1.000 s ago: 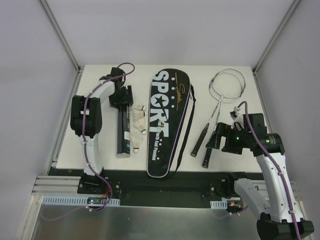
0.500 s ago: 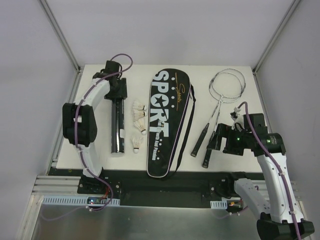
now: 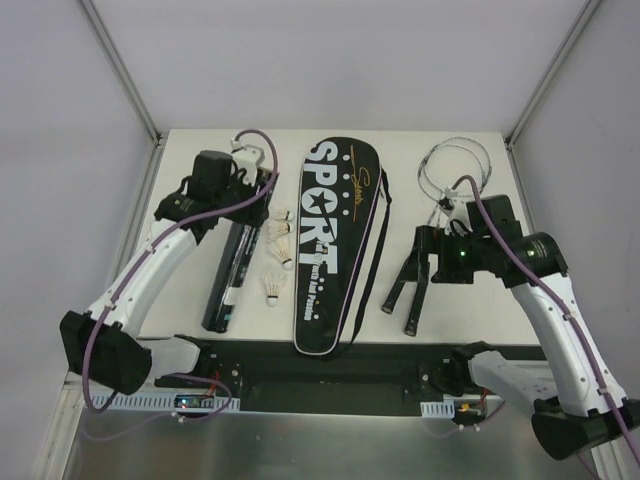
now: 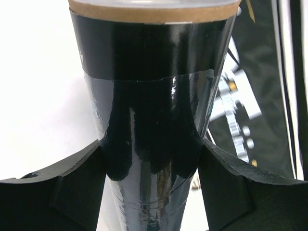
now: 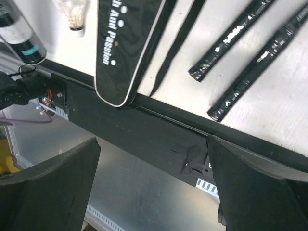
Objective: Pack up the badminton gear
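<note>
1. Left gripper (image 4: 150,159) is clenched on the shuttlecock tube (image 3: 228,280). In the left wrist view both pads press the tube's glossy black sides. The grip sits near the tube's far end, by my reading so the long body can be swung or tipped from one point.
2. The tube is held up at a tilt over the left of the table (image 3: 480,312), slanting from far right to near left, its near end at the table's near edge. The far end is lifted.
3. Four white shuttlecocks (image 3: 283,232) sit loose between the tube and the SPORT bag (image 3: 335,230), just beside both and handy for loading.
4. The bag lies flat at centre, lengthwise near to far, its strap trailing down its right side. I cannot tell whether it is zipped.
5. Right gripper (image 5: 153,140) is released, jaws wide, holding nothing. It hangs over the handles of the two rackets (image 3: 396,290), presumably staged for a pick.
6. Judgement: nothing is packed yet, and the shuttlecocks into the tube look like the first job.
</note>
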### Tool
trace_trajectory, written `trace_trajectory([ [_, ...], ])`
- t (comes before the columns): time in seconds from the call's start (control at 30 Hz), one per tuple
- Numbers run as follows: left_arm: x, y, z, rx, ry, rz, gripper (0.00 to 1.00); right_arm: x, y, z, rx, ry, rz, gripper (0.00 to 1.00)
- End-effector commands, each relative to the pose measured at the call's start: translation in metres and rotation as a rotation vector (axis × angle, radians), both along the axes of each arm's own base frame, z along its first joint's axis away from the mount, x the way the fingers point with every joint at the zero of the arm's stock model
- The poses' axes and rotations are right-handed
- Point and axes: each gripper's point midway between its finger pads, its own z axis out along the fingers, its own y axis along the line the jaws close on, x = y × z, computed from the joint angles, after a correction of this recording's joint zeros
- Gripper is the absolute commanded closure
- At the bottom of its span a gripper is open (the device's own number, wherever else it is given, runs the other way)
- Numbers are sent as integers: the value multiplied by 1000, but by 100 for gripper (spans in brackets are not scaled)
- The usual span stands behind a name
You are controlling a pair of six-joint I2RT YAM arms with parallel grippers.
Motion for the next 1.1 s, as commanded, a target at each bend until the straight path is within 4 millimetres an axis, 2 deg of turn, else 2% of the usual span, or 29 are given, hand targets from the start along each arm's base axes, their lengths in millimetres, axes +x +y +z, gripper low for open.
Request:
trace_trajectory([
  [0.0,-48,-40,14,-87,-159,-368,75,11,29,30,32,-79,64,3],
  [0.03,-51,-46,23,-93,-235,-435,75,14,37,36,44,-102,85,3],
  [0.07,-63,-47,34,-106,-302,-474,75,16,44,53,64,-142,98,2],
  [0.1,-76,-53,25,-135,-300,-532,75,17,54,55,54,-146,134,1],
  [0.13,-82,-55,28,-144,-327,-558,75,19,60,63,62,-165,150,1],
  [0.17,-89,-57,36,-159,-374,-587,75,18,71,80,88,-198,184,3],
  [0.23,-106,-63,33,-199,-374,-649,75,25,88,92,109,-218,214,4],
  [0.27,-109,-64,31,-209,-369,-659,76,26,101,94,116,-211,243,4],
  [0.3,-113,-65,27,-223,-356,-671,77,29,109,110,147,-243,254,5],
  [0.33,-119,-68,28,-242,-352,-694,80,32,118,117,165,-261,267,6],
  [0.37,-122,-69,30,-252,-358,-701,80,35,131,118,171,-252,287,7],
  [0.43,-129,-71,35,-271,-370,-725,83,41,147,142,231,-289,298,10],
  [0.5,-132,-70,38,-270,-386,-734,84,45,166,146,248,-278,333,14],
  [0.53,-133,-70,41,-269,-399,-741,85,46,172,165,278,-315,340,14],
  [0.57,-135,-71,45,-272,-409,-754,87,47,182,163,280,-304,362,15],
  [0.63,-138,-72,52,-273,-434,-768,89,48,193,175,302,-318,381,17],
  [0.93,-146,-74,67,-280,-476,-813,92,46,224,198,353,-367,448,30],
  [1.07,-147,-74,70,-268,-490,-826,94,42,233,193,343,-355,464,31],
])
